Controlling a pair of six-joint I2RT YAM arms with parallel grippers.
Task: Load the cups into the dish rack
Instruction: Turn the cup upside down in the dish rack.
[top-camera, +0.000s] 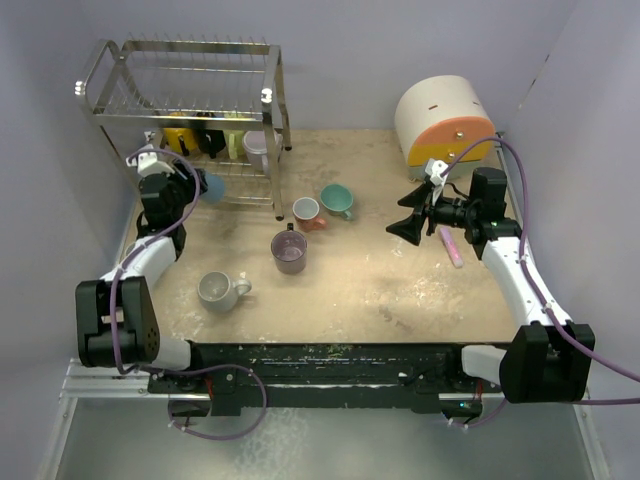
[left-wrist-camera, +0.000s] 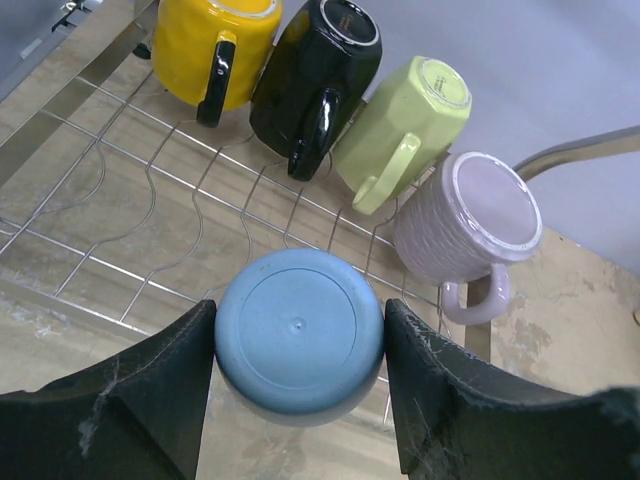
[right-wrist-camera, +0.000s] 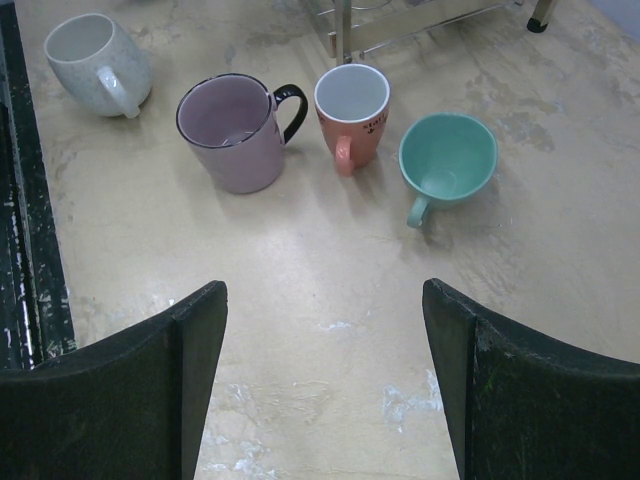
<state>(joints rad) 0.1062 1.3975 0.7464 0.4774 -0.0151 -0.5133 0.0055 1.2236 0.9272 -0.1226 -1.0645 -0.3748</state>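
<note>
Left tool (left-wrist-camera: 298, 312) clamps blue cup (left-wrist-camera: 300, 340); right tool (right-wrist-camera: 320, 290) gapes.

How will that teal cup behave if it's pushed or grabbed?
The teal cup looks like glazed ceramic, so it is probably rigid, slick and chippable. Its wide bowl seems to taper toward the base, so a side push might tip it.

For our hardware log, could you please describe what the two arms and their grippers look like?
The left arm and right arm both have white curved links and boxy black joint housings, each trailed by a purple cable. The left gripper and right gripper each carry two broad matte-black wedge fingers with pale scuffs.
</note>
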